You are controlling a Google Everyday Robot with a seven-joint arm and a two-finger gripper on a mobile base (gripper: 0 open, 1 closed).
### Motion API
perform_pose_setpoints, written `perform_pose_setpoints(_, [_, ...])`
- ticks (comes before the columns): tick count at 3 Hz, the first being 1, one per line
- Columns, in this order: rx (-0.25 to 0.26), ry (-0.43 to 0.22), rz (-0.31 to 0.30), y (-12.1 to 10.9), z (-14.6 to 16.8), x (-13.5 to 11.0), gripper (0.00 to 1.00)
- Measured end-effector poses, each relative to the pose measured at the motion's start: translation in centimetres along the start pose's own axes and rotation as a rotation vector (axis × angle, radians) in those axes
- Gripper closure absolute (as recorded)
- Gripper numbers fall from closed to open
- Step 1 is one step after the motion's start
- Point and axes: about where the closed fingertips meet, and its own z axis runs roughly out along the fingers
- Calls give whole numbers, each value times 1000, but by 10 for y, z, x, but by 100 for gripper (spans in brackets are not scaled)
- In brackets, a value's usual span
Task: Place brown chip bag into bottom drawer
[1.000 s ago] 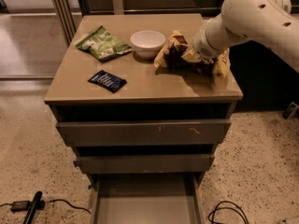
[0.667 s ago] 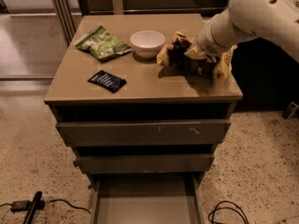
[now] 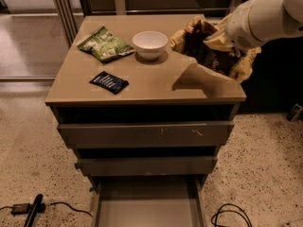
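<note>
Gripper (image 3: 221, 38) in upper right of frame, jaws clamped on brown chip bag (image 3: 207, 56). Bag hangs off the worktop (image 3: 156, 82) at its right rear corner, shadow beneath. Bottom drawer (image 3: 147, 205) pulled open at bottom centre. White bowl (image 3: 150, 44) left of bag.

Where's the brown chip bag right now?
Camera view, right side: the brown chip bag hangs in the gripper over the right rear of the cabinet top, right of the white bowl.
</note>
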Motion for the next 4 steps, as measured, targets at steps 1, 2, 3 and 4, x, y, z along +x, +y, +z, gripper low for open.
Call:
perform_pose_setpoints(1, [23,-21,4,11,-49,9,100])
perform_pose_setpoints(2, [11,-42,2,33,-82,15,100])
perform_pose_setpoints(3, [-43,-82,5,58,-105,19,100])
perform_pose_setpoints(4, [-137,-113,-23,96,-101,11,100])
